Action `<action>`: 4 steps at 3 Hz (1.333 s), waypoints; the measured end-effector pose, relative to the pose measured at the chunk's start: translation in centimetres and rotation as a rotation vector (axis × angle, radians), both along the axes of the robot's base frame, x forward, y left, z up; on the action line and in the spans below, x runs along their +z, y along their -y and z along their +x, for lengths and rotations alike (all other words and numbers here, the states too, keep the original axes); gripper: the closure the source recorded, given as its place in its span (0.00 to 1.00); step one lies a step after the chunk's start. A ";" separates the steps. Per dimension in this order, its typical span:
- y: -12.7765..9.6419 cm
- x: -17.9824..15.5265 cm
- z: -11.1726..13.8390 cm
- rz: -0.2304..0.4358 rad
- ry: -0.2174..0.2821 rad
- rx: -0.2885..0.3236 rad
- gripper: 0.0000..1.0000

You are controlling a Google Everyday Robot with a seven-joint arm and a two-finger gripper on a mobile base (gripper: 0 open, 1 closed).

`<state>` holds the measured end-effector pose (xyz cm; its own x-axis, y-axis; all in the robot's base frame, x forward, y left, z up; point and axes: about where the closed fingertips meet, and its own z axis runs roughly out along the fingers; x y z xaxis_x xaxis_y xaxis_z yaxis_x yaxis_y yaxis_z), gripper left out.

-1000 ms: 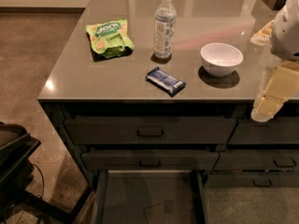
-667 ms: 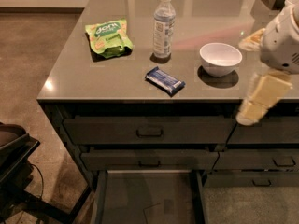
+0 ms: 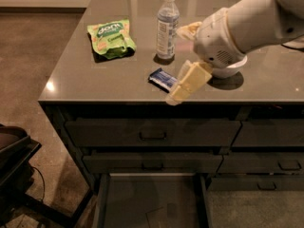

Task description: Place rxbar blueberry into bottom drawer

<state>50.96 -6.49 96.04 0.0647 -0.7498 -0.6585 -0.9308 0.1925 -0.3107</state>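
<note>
The rxbar blueberry (image 3: 160,78), a small dark blue bar, lies flat on the grey countertop (image 3: 85,82) near its front edge, in front of the water bottle. My gripper (image 3: 177,90) has come in from the right on the white arm (image 3: 247,25) and hangs tilted down just right of the bar, covering its right end. The bottom drawer (image 3: 152,201) is pulled out below the counter, lowest of three, and its flat inside is bare.
A clear water bottle (image 3: 167,25) stands behind the bar. A green snack bag (image 3: 111,38) lies at the back left. A white bowl (image 3: 233,71) is mostly hidden behind the arm. Two closed drawers (image 3: 152,133) sit above the open one. A black object (image 3: 14,160) stands on the floor at left.
The arm and gripper have swung from the counter's right edge leftward and down to the bar's right end. The bar, bottle, bag and drawer have not moved.
</note>
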 end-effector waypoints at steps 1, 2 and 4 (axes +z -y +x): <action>-0.4 0.6 0.4 0.017 0.020 -0.011 0.00; 0.6 -0.9 0.9 -0.010 0.012 -0.046 0.00; 2.6 -4.4 6.0 0.031 0.088 -0.072 0.00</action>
<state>56.99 -9.05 91.59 0.0699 -0.7341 -0.6754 -0.8835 0.2688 -0.3836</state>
